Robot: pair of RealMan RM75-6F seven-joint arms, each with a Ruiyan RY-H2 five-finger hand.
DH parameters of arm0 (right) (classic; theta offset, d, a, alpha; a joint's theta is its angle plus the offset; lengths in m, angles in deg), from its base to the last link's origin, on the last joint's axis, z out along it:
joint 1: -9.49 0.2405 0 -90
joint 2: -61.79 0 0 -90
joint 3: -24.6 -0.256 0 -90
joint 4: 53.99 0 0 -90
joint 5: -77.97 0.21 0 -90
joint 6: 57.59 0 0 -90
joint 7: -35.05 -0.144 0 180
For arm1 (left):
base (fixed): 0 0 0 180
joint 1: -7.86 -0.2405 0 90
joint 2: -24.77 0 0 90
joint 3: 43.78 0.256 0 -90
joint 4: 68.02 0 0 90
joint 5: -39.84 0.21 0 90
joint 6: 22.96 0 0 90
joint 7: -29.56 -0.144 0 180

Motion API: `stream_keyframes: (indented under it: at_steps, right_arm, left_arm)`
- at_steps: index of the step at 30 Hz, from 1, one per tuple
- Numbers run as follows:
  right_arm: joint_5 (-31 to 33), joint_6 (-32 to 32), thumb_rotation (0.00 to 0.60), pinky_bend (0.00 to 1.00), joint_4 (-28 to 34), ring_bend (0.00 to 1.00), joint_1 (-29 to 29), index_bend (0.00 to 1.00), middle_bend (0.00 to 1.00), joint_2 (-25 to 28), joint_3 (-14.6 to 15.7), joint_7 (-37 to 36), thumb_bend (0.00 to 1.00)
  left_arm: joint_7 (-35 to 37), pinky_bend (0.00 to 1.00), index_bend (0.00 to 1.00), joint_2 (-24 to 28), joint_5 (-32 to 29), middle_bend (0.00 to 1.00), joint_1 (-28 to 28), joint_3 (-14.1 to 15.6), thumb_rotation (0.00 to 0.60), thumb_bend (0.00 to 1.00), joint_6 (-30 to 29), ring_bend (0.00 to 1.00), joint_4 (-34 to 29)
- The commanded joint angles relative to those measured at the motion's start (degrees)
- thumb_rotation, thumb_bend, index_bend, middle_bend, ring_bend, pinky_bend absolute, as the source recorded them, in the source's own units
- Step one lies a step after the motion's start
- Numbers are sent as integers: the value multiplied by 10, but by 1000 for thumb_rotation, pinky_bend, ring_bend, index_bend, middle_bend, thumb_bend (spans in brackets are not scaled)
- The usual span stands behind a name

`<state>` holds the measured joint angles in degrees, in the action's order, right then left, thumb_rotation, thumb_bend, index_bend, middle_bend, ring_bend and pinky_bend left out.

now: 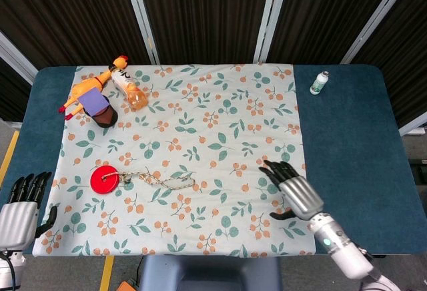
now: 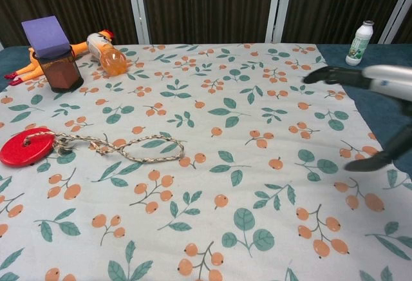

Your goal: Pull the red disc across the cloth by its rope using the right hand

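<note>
Reaching over the cloth's (image 1: 220, 124) right edge, right hand (image 1: 292, 193) hangs w/ fingers apart, holding nothing. It should go for the rope's (image 1: 162, 181) loop end, nearest it, and pinch there before pulling. One red disc (image 1: 104, 179) lies near left edge. Left hand (image 1: 19, 212) idles spread, off the near-left corner.

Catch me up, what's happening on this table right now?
The right hand is open over the flowered cloth, holding nothing, with a stretch of cloth between it and the rope. The rope lies slack, tied to the red disc near the cloth's left side. The left hand sits idle and open at the table's near left corner. A rubber chicken, an orange bottle and a dark jar sit at the far left; a small white bottle stands far right.
</note>
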<state>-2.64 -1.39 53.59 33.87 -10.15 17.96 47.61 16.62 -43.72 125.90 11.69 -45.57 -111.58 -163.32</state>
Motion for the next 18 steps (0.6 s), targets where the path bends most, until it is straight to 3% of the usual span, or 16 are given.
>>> stream_keyframes:
  at_steps: [1, 9, 14, 18]
  right_arm:
    - [104, -82, 600, 0, -32, 0, 97, 0, 0, -102, -58, 54, 149]
    - [295, -114, 600, 0, -131, 0, 218, 0, 0, -230, -105, 127, 149]
    - [369, -129, 600, 0, -182, 0, 271, 0, 0, -279, -121, 129, 152]
    - [387, -128, 600, 0, -208, 0, 296, 0, 20, -305, -123, 122, 177]
  left_arm:
    - [-2, 93, 7, -2, -1, 91, -1, 1, 600, 474, 3, 47, 2]
    - [8, 93, 13, -3, -11, 91, -5, 2, 600, 475, 9, 47, 18]
    - [18, 93, 12, -3, -15, 91, -7, 2, 600, 476, 10, 46, 29]
    - [25, 93, 12, -1, -18, 91, -10, 2, 600, 477, 9, 42, 38]
